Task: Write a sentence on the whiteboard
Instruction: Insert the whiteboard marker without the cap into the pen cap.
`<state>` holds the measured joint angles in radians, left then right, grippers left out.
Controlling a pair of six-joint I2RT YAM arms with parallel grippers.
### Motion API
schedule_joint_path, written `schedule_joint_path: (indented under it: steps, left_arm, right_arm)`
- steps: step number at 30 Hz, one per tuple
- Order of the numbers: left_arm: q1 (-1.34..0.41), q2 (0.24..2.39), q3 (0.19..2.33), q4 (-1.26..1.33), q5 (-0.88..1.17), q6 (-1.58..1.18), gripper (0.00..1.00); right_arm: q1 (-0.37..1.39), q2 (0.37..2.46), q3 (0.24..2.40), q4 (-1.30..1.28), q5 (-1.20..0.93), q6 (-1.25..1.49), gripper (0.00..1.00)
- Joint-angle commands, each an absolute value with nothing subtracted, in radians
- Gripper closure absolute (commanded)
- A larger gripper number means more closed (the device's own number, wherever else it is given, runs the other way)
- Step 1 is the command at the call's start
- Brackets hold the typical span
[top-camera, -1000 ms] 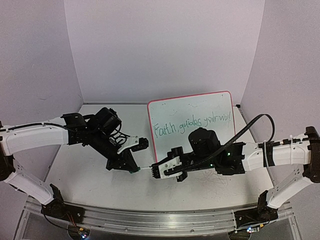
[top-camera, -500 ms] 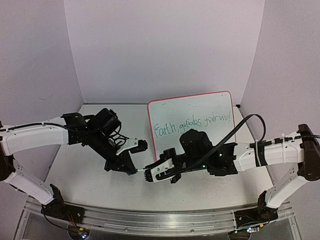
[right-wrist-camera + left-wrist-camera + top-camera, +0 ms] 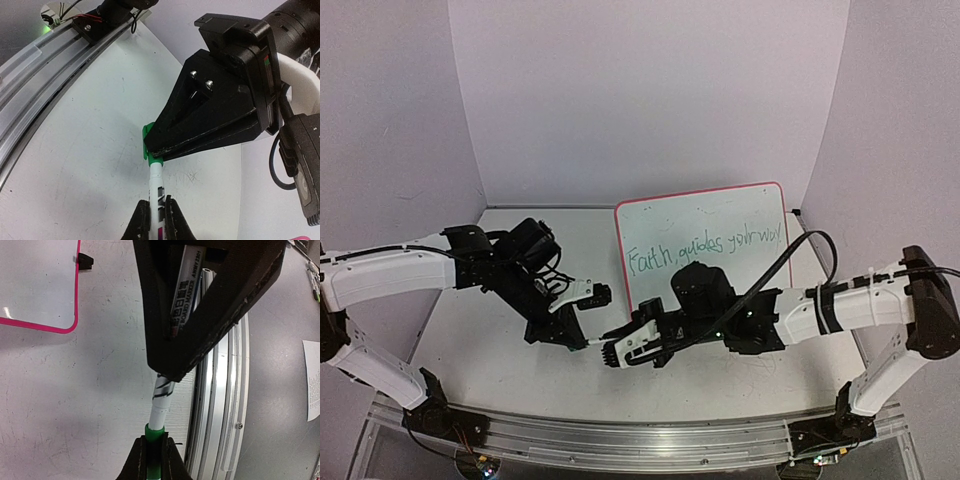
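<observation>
Green cap (image 3: 154,434) pinched in the left gripper (image 3: 151,461), pen (image 3: 156,187) barrel pinched in the right gripper (image 3: 155,220), meeting end to end. The sentence (image 3: 705,250) looks complete, so recapping is in hand; next comes a straight push together. The whiteboard (image 3: 700,212) stands just behind the right gripper and the metal rail (image 3: 225,405) lies close on the near side, with open table (image 3: 470,340) left of the left gripper.

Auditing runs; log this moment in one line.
left gripper: shut on green marker cap | right gripper: shut on white marker barrel | pink-framed whiteboard: green sentence written
</observation>
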<state>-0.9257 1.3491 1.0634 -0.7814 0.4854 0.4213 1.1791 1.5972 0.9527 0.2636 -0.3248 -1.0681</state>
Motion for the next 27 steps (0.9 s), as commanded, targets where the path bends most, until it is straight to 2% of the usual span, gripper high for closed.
schedule_joint_path:
  steps: [1,13,27]
  left_arm:
    - [-0.941,1.314,1.124,-0.659,0.544,0.431,1.00]
    - [-0.967,1.239,1.093,-0.642,0.527,0.445,1.00]
    - [-1.006,1.278,1.144,-0.621,0.500,0.443,1.00]
  right_arm:
    - [1.190,1.650,0.961,0.414,-0.408,-1.018,1.00]
    - [1.148,1.619,0.830,0.556,-0.495,-0.943,1.00]
    - [1.172,1.696,0.935,0.593,-0.441,-0.924,1.00]
